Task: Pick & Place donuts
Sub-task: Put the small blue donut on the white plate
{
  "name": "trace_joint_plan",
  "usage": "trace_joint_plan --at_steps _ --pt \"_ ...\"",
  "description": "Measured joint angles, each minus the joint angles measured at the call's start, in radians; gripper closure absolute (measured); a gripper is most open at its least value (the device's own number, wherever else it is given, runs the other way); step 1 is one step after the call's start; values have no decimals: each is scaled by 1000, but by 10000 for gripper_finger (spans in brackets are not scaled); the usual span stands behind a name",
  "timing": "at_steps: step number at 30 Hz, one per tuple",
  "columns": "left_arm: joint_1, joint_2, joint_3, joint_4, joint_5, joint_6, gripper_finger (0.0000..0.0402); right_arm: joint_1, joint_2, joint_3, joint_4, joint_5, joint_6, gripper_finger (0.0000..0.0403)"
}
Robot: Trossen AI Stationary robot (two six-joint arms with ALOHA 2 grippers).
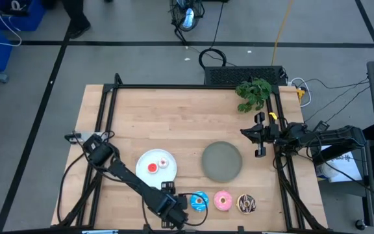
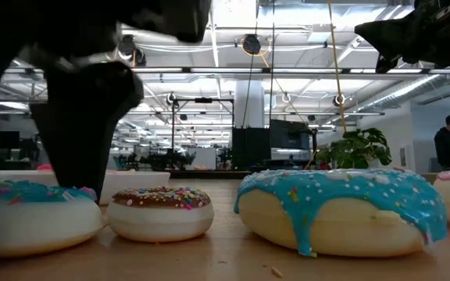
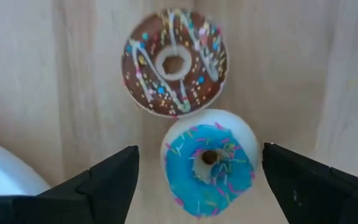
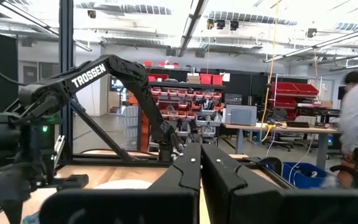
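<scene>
The left gripper (image 1: 186, 209) is hanging low over the front edge of the table (image 1: 148, 120), and its arm is hiding part of the wood there. Its fingers (image 3: 104, 177) are spread wide, one on each side of the blue donut (image 3: 210, 160), not touching it. From the top camera that donut is hidden, and another, larger blue donut (image 1: 199, 201) is peeking out just beside the gripper. From the low camera a dark finger (image 2: 80, 125) is blocking much of the picture's left side.

Next to the larger blue donut, the pink donut (image 1: 223, 200) and the dark brown donut (image 1: 246, 204) are sitting in a row near the front edge. There is little open wood in front of them.

A bit farther back, the white plate (image 1: 147, 159) is holding a tiny red donut (image 1: 152, 168) and a tiny white-pink donut (image 1: 163, 162). They are too small to see well. The grey plate (image 1: 222, 161) is lying just to its right with nothing on it. Behind the plates a wide stretch of bare wood is lying open.

The left arm is reaching slanted across the table from its base on the left side.

Farthest back, the right gripper (image 1: 260, 133) is waiting at the right edge, well apart from the donuts. Its fingers (image 4: 188, 171) are closed together, holding nothing. A green plant (image 1: 253, 93) is sitting at the far right corner.
</scene>
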Motion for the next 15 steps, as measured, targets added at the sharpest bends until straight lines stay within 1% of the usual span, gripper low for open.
trace_joint_plan --at_steps 6,15 --pt "2 -6 -37 29 11 -11 64 0 0 0 -2 0 1 403" --pt "4 -6 -40 34 19 -55 67 0 0 0 -2 0 1 403"
